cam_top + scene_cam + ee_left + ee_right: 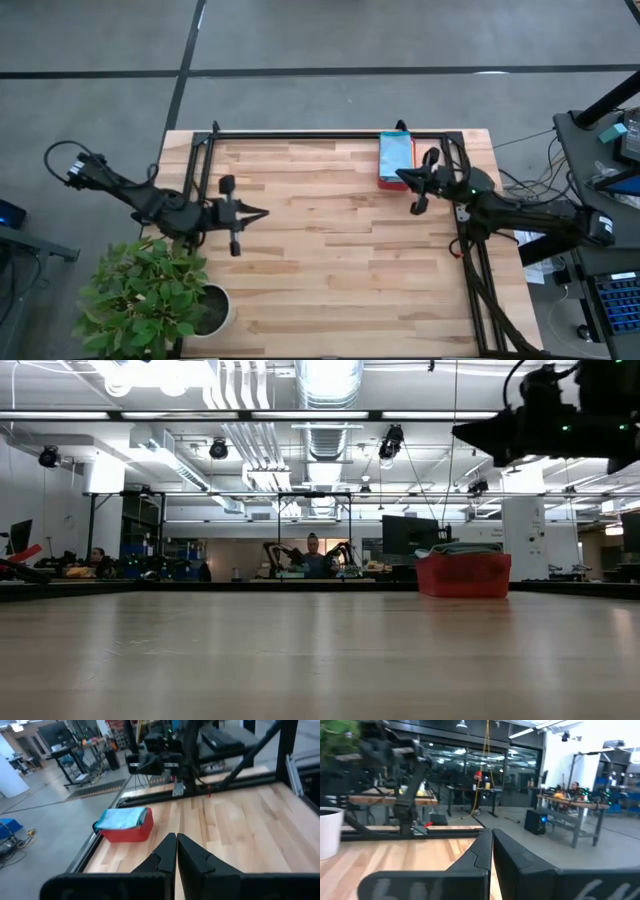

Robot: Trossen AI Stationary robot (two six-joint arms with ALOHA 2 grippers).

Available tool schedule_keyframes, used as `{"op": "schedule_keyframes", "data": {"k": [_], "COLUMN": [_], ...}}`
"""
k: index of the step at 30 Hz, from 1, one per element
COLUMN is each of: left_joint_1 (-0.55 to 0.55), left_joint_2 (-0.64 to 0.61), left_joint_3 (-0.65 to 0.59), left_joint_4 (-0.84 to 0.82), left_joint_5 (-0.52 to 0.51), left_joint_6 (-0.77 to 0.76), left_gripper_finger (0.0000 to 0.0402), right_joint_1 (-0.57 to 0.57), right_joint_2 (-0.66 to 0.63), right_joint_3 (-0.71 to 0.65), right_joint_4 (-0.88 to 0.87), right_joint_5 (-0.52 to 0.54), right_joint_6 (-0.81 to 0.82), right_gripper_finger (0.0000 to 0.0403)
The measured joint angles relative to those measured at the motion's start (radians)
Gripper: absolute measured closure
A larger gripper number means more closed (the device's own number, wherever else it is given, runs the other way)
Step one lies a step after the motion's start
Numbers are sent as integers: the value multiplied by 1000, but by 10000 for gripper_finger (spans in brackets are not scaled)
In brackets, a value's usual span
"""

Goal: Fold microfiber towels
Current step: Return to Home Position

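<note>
Two tools, both pinched fully shut and holding nothing: the left tool (pixel 262 211) hangs over the left side of the tabletop (pixel 330 270), and the right tool (pixel 400 176) hangs above the near end of the red tray (pixel 131 833) at the far right. A folded light blue towel (pixel 396 152) lies on top in the tray.

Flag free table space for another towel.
Bare: the whole middle of the table between left gripper and right gripper, plus the edge beside the potted plant. Crowded: the red bin with the blue towel, by the right gripper.
</note>
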Motion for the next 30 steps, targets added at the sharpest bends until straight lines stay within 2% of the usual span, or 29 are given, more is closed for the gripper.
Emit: {"op": "schedule_keyframes", "data": {"k": [8,14,22,28,30], "left_joint_1": [0,0,0,1,1], "left_joint_2": [-210,-338,-548,-782,-803], "left_joint_3": [-204,-343,-542,-678,-731], "left_joint_4": [100,157,241,261,273], "left_joint_5": [0,16,68,75,90], "left_joint_6": [-2,-10,6,103,121], "left_gripper_finger": [402,402,402,402,402], "right_joint_1": [68,101,117,117,119], "right_joint_2": [-234,-371,-512,-585,-588], "right_joint_3": [-94,-94,-95,-95,-95], "right_joint_4": [-102,-284,-383,-435,-437], "right_joint_5": [-2,-2,-43,-69,-101], "right_joint_6": [-11,-35,-46,-75,-78], "right_gripper_finger": [394,394,394,394,394]}}
